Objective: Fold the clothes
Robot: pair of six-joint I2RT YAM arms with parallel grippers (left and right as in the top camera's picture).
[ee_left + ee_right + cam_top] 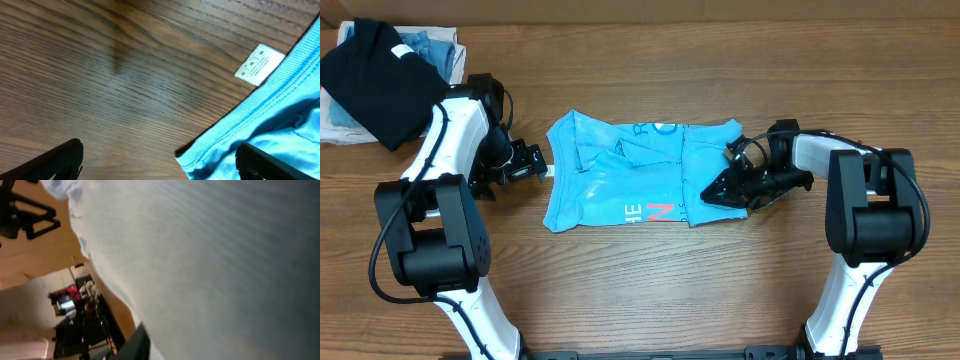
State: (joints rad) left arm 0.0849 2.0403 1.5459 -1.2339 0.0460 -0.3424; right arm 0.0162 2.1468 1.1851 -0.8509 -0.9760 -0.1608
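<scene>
T-shirt (620,185) light, limp, slides on counter (640,300); best pinched at edge corners. Left hand (538,166) spread wide beside left edge. Right hand (717,190) buried in cloth at right edge, grip impossible to tell.

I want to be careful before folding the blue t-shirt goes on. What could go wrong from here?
The right end effector seems to pinch only the right edge of the t-shirt; a pull could slip off or drag the folded part crooked.
The left end effector is open at the hem near the white label, one finger over bare table; closing may catch too little cloth.
The left arm stands close to the black shirt and could brush it.
</scene>
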